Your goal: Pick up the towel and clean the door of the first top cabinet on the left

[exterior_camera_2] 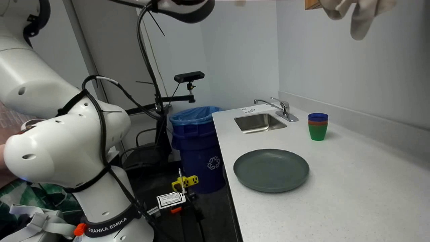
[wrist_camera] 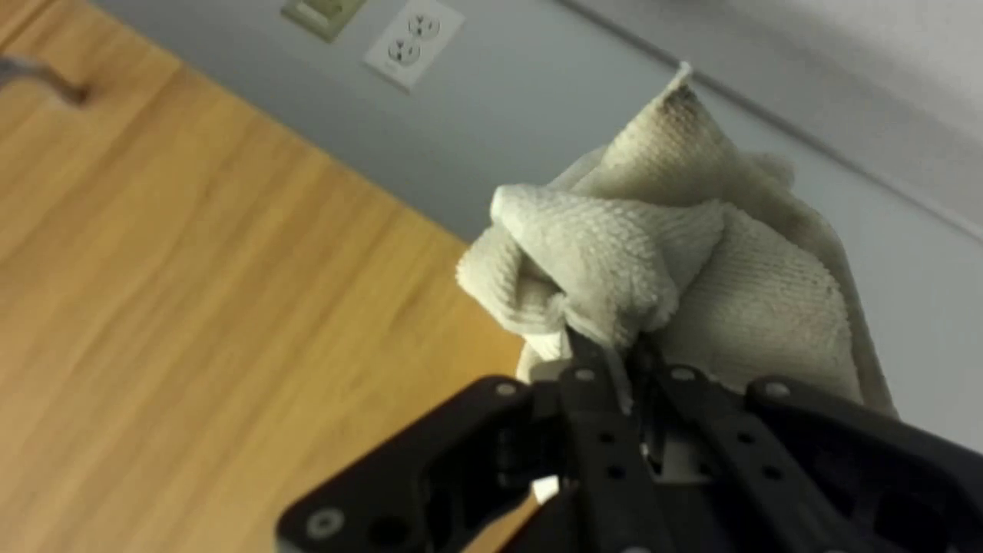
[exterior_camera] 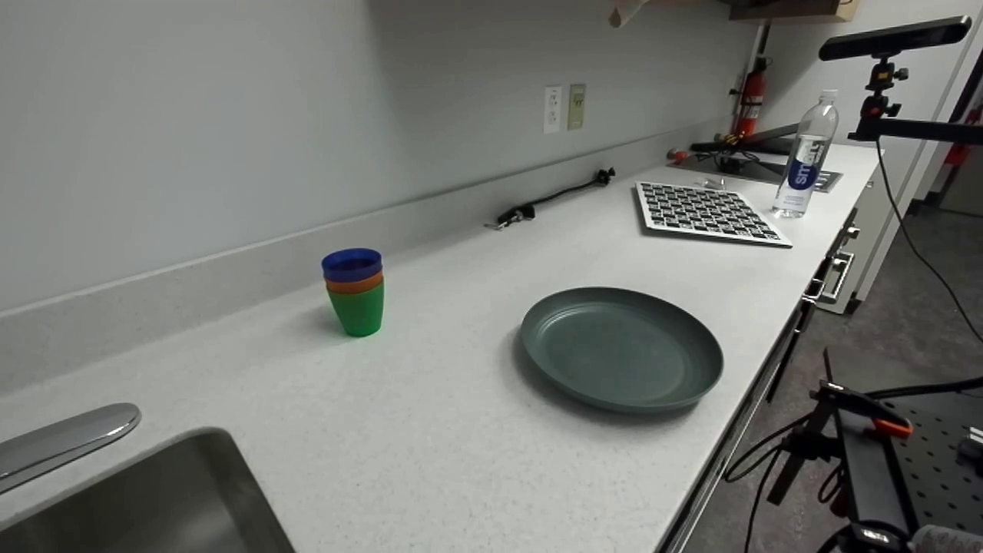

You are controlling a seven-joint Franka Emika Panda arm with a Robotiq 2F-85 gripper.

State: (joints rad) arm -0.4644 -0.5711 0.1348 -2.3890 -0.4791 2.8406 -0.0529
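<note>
The towel is off-white, bunched and has dark stains. It fills the middle of the wrist view. My gripper is shut on it, with folds pinched between the fingertips. The towel also hangs at the top right in an exterior view, and its tip shows at the top edge in an exterior view. The wooden cabinet door lies to the left of the towel in the wrist view, with a metal handle at top left. The towel overlaps the door's edge; I cannot tell if they touch. The gripper is outside both exterior views.
Below is a white counter with a green plate, stacked cups, a bottle, a checkered board and a sink. A wooden cabinet corner shows near the towel. Camera stands flank the counter.
</note>
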